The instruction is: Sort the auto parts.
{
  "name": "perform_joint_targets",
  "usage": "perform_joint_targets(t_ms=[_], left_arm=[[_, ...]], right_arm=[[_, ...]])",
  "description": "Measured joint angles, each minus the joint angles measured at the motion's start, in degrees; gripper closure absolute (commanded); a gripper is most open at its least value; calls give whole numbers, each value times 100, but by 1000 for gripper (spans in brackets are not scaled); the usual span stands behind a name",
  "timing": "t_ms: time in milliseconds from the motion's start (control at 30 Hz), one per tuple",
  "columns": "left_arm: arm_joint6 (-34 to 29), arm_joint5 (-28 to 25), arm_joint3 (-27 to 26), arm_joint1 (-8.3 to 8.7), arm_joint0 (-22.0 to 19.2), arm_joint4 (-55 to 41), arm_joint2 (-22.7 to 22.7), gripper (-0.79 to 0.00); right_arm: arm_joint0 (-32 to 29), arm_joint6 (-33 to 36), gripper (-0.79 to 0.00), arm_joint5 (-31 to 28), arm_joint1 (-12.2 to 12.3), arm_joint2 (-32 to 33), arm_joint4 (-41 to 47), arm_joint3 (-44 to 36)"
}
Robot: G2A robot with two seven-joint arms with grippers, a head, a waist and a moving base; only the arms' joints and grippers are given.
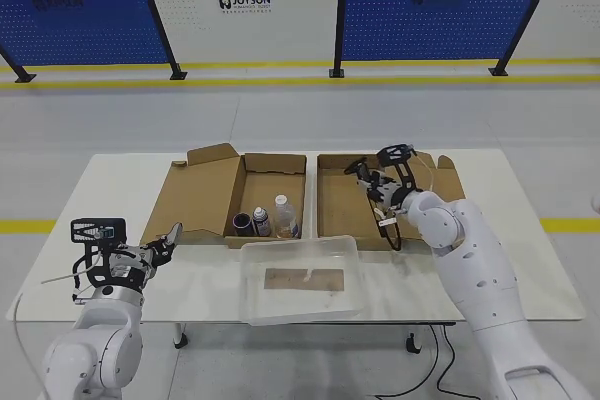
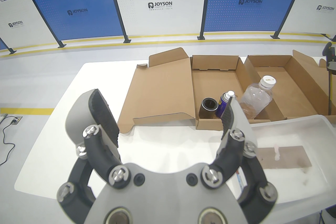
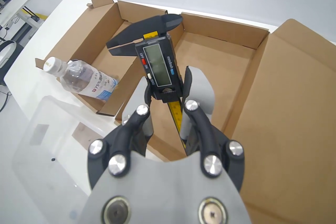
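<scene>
Right wrist view: the right gripper (image 3: pixel 168 89) pinches one digital caliper (image 3: pixel 157 64) above the right-hand cardboard box (image 3: pixel 223 33).
Its fingers press on the lower sides of the caliper's display housing, which has small print by its buttons. Two open cardboard boxes stand side by side on the white table (image 2: pixel 92 83). The left-hand box (image 2: pixel 215 78) holds three things at its near end: one clear bottle (image 2: pixel 256 100) with a white cap and a printed label, one blue spray can (image 2: pixel 223 104) and one black cylinder (image 2: pixel 208 107). One clear plastic bin (image 1: pixel 255 300) sits just in front of the boxes, with a brown strip (image 2: pixel 283 156) on its floor. The left gripper (image 2: pixel 164 104) hangs over the table's left front with its fingers spread wide, holding nothing, apart from the boxes.
</scene>
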Motion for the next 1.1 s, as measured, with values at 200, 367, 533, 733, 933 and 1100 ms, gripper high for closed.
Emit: perform_joint_targets(t_ms=[200,367,533,733,933,1100], left_arm=[[0,0,0,0,0,0,0,-785],[0,0,0,0,0,0,0,-785],[0,0,0,0,0,0,0,-785],[0,0,0,0,0,0,0,-785],[0,0,0,0,0,0,0,-785],[0,0,0,0,0,0,0,-785]], right_arm=[[81,58,-114,24,1,-30,73,190],[149,73,-169,5,2,-67,111,365],[183,56,-215,11,1,-92,163,512],[206,52,-314,15,4,-121,212,630],[248,69,-376,7,10,-148,239,713],[269,80,-391,8,13,-172,278,744]])
